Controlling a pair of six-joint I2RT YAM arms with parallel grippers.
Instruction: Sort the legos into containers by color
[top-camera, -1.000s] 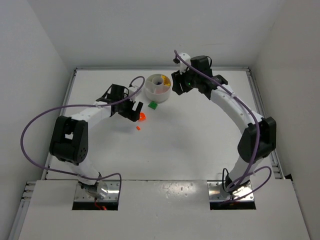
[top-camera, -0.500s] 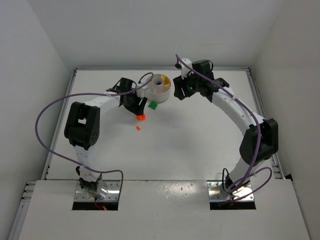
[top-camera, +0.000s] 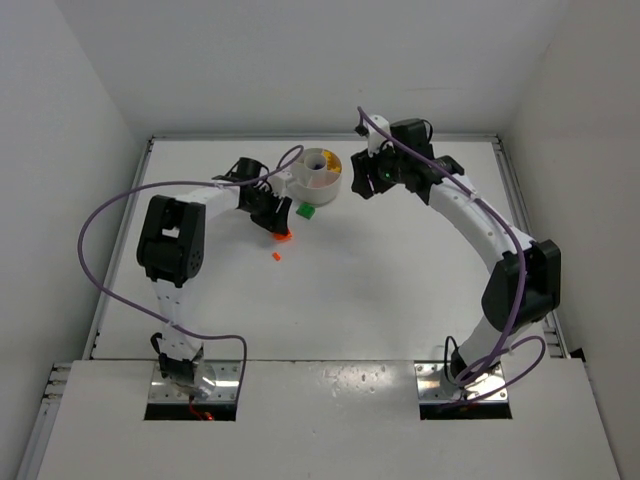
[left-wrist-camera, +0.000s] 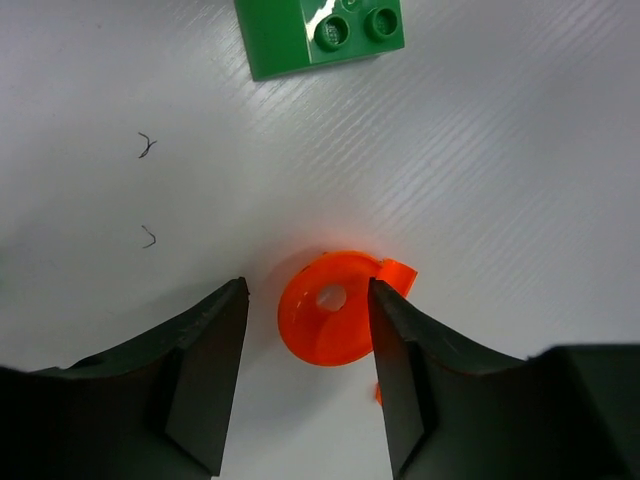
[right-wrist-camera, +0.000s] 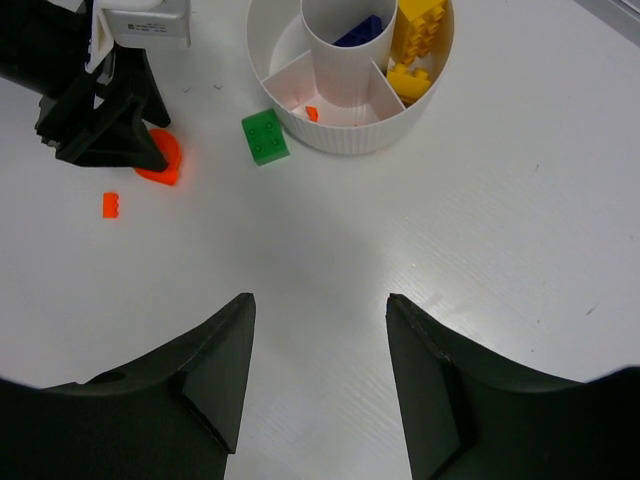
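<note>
The left gripper (left-wrist-camera: 307, 295) is reaching down to the white counter (top-camera: 400, 280), just in front of the round white dish (right-wrist-camera: 352, 142). Its jaws are standing about half open on both sides of a flat orange round piece (left-wrist-camera: 332, 318), which is lying on the counter. In the left wrist view, the right-hand finger (left-wrist-camera: 400, 390) is touching the edge of this piece or covering it a little, and I cannot tell which. The left-hand finger (left-wrist-camera: 210, 380) is standing a little apart from it, so the piece is not being squeezed.

A green brick (left-wrist-camera: 320, 35) is lying just beyond the orange piece, beside the outer wall of the dish. A small orange brick (right-wrist-camera: 111, 205) is lying alone on the counter, near the round piece on the side away from the dish.

Inside the dish, yellow bricks (right-wrist-camera: 420, 35) are filling one wedge, a dark bluish piece (right-wrist-camera: 358, 30) is sitting in the centre well, and a tiny orange bit (right-wrist-camera: 312, 113) is lying in the wedge that is facing the green brick.

The right gripper (right-wrist-camera: 318, 310) is hovering above the counter on the other side of the dish. Its jaws are partly open and are holding nothing.
</note>
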